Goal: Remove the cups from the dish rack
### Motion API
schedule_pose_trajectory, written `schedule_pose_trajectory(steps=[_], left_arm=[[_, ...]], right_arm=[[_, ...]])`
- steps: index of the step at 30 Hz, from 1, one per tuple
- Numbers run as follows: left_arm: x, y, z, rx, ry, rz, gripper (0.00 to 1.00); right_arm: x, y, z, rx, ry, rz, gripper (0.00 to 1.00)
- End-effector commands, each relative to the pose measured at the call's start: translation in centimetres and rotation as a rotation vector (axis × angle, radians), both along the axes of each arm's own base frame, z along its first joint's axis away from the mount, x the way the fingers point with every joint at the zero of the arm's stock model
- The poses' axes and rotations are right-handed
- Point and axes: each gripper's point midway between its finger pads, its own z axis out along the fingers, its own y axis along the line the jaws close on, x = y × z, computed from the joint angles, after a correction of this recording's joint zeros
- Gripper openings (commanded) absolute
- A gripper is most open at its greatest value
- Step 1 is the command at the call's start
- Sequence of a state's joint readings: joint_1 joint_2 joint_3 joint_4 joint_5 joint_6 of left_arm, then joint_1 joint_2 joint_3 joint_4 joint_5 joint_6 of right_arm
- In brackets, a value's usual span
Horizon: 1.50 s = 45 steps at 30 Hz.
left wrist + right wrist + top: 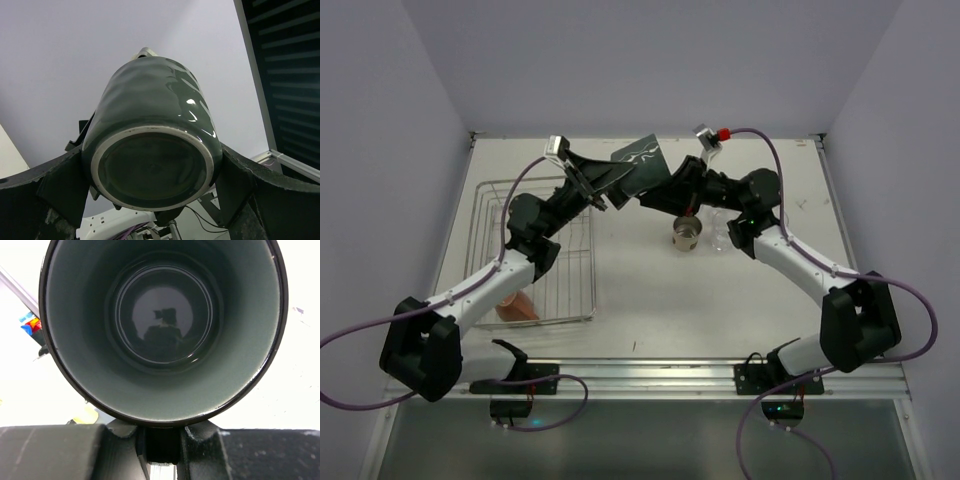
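"So where is the dark green glazed ceramic mug [645, 160]?" asks the first.

"Off the white table [650, 310], upper centre of the overhead view, hanging between the two arms where they meet. It lies on its side, base toward the left arm, mouth toward the right."

"And the left gripper [614, 184]?"

"Pinching the mug. From the left wrist, its black fingers [55, 190] press the glazed wall from both sides, with the pale unglazed foot ring facing the camera."

"The right gripper [666, 192]?"

"Hard to say. The right wrist looks straight down the grey-green inside. Its fingers [55, 452] sit along the bottom edge, drawn near each other, with a dark piece in the narrow slot just under the rim. Whether they actually clamp it, I cannot tell."

"The rectangular silver wire dish rack [575, 290]?"

"Left half of the overhead view, under the left arm. An orange-red cup [517, 308] lies in its lower left corner."

"Anything already on the table?"

"A silver metal cup [687, 235] stands upright right of centre, below the right gripper, and a small clear glass [720, 232] stands just to its right."
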<state>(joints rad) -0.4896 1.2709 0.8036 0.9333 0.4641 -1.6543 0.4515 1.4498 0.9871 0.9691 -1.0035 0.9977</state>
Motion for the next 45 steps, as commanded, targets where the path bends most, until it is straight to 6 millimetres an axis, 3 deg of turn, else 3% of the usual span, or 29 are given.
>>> schedule_pose_trajectory(steps=[1, 2, 5, 6, 15, 24, 31, 34, 38, 39, 40, 42, 43, 45], left_arm=[[-2.2, -0.6, 0.7, -0.021, -0.061, -0.090, 0.13], [-2.1, -0.7, 0.4, -0.015, -0.054, -0.094, 0.44], [-2.0, -0.9, -0.3, 0.011, -0.037, -0.095, 0.97], [-1.9, -1.0, -0.5, 0.019, -0.031, -0.092, 1.00], [-1.4, -1.0, -1.7, 0.100, -0.011, -0.051, 1.00], [-3.0, -0.6, 0.2, 0.074, -0.146, -0.068, 1.00], [-4.9, -0.4, 0.1, 0.090, -0.196, -0.116, 1.00], [-5.8, -0.1, -1.6, 0.127, -0.170, -0.127, 1.00], [-6.9, 0.6, -5.6, 0.227, -0.128, -0.105, 1.00], [-7.4, 1.1, -7.3, 0.273, -0.078, -0.098, 1.00], [-7.1, 1.4, -8.2, 0.305, -0.062, -0.062, 1.00], [-7.3, 2.3, -10.6, 0.415, -0.030, -0.011, 1.00], [-6.8, 2.8, -10.9, 0.449, -0.028, 0.036, 1.00], [-6.6, 4.0, -12.8, 0.588, -0.008, 0.099, 1.00]], right_arm=[[-0.5, -0.8, 3.7, 0.066, -0.129, -0.072, 0.00], [-0.5, -0.8, 3.6, 0.060, -0.122, -0.073, 0.00], [-0.5, -0.9, 3.5, 0.051, -0.123, -0.082, 0.00], [-0.6, -0.9, 3.5, 0.048, -0.124, -0.081, 0.00], [-0.9, -1.3, 3.6, 0.054, -0.119, -0.091, 0.00], [-1.1, -1.8, 3.7, 0.061, -0.108, -0.105, 0.00], [-0.2, -2.8, 3.8, 0.068, -0.090, -0.142, 0.00], [0.2, -3.4, 4.1, 0.072, -0.080, -0.161, 0.00], [0.8, -4.1, 4.2, 0.051, -0.058, -0.207, 0.00], [1.1, -4.3, 4.0, 0.034, -0.078, -0.233, 0.00], [1.4, -4.3, 3.0, -0.007, -0.026, -0.251, 0.00], [1.5, -5.0, 3.2, -0.034, -0.055, -0.319, 0.00], [1.6, -5.2, 2.0, -0.083, -0.002, -0.344, 0.00], [1.6, -6.5, 1.9, -0.124, -0.032, -0.440, 0.00]])
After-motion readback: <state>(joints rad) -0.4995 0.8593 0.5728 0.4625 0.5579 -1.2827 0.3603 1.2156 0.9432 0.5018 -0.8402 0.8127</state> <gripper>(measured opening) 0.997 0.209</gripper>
